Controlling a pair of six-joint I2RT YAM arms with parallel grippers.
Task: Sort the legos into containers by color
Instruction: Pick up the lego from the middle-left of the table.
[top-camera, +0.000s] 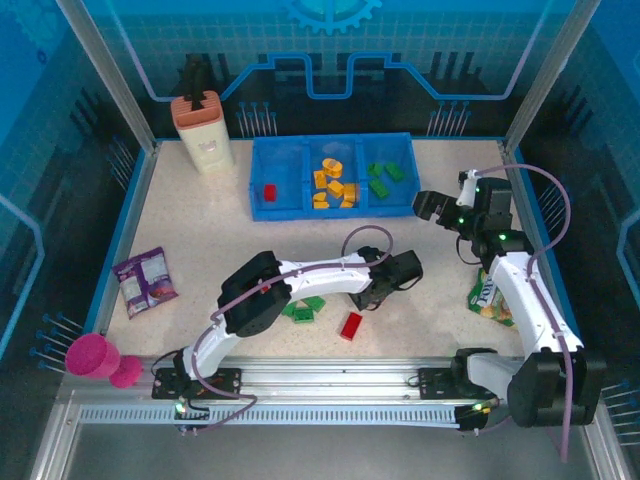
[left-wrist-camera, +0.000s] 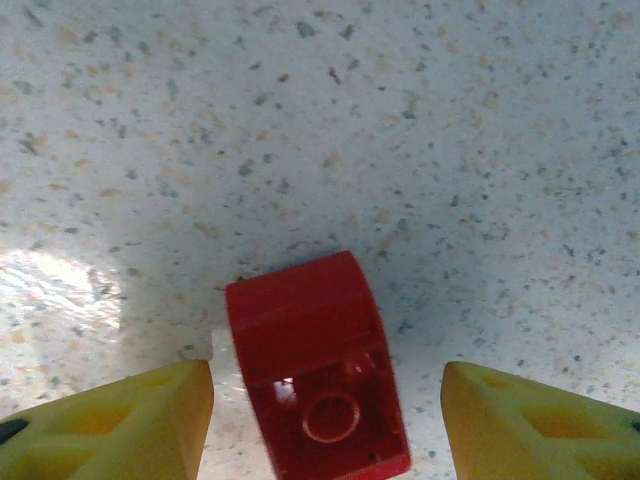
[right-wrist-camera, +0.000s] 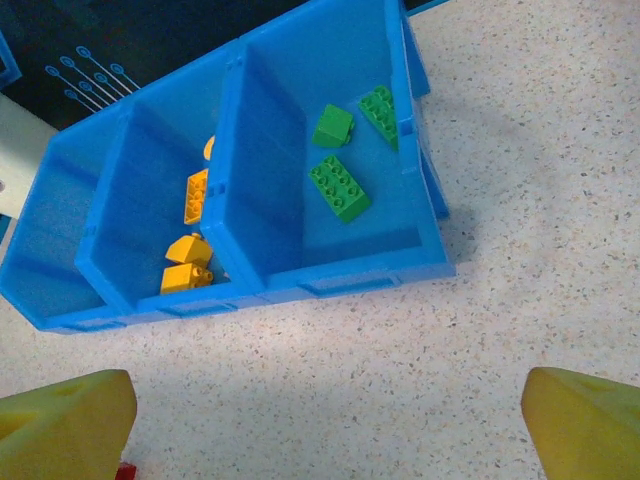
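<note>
Top external: print on the snack bag (top-camera: 486, 300) at the right edge of the desk (top-camera: 200, 230) is unreadable, half hidden by the right arm (top-camera: 532, 300). The left arm (top-camera: 300, 278) covers some green bricks (top-camera: 305, 312). Left wrist: left jaws gape, empty, a red brick (left-wrist-camera: 315, 360) between them, cut off below. Right wrist: right jaws wide, empty, facing the blue tray (right-wrist-camera: 340, 282) holding green legos (right-wrist-camera: 340, 187).

This is a robot lab cell rather than a home or shop. A left arm (top-camera: 320, 270) and a right arm (top-camera: 525, 290), both trailing cables, are bolted to a metal rail (top-camera: 330, 385) at the near edge of a speckled worktop (top-camera: 200, 230). Metal frame posts (top-camera: 105, 70) fence it in. The wall panels (top-camera: 420, 60) behind carry a printed blue circuit pattern with a gear (top-camera: 332, 10).
</note>
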